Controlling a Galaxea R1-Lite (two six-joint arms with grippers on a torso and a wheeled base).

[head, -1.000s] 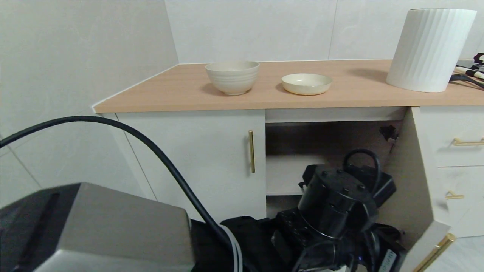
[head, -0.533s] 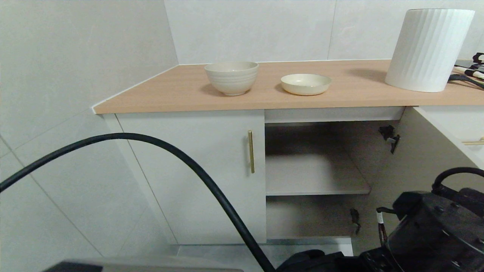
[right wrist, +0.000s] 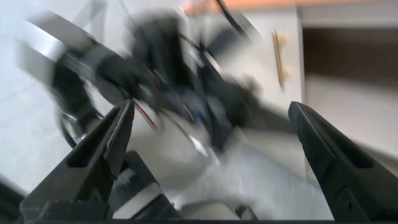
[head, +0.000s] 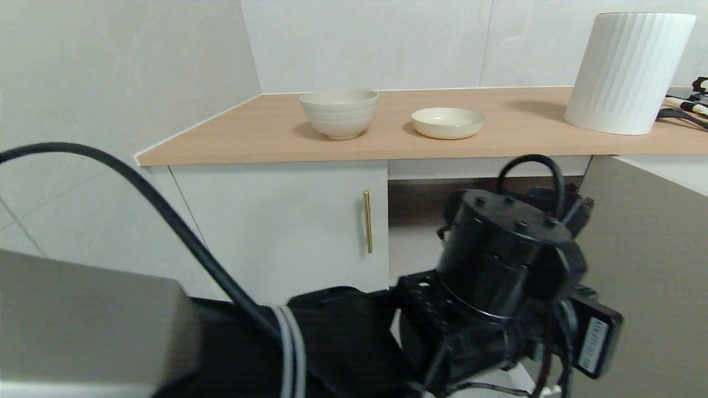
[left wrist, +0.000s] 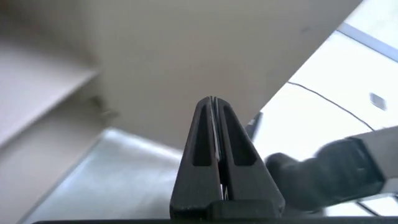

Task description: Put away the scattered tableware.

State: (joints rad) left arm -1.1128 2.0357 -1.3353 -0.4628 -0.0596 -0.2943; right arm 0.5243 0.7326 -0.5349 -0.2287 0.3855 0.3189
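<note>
Here, left tool: fingers pressed together, nothing held, near the pale cupboard shelf.
Right tool: fingers spread wide, empty; slim brass door handle beyond it.
Cream ribbed round bowl: on the light wooden surface, well apart from both tools, above the left one.
Shallow cream round dish: same surface, near the bowl, touching neither tool.

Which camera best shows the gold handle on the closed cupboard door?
The head view: the gold handle stands whole and upright. The right wrist view catches it slanted; the left wrist view faces the shelf.
</note>
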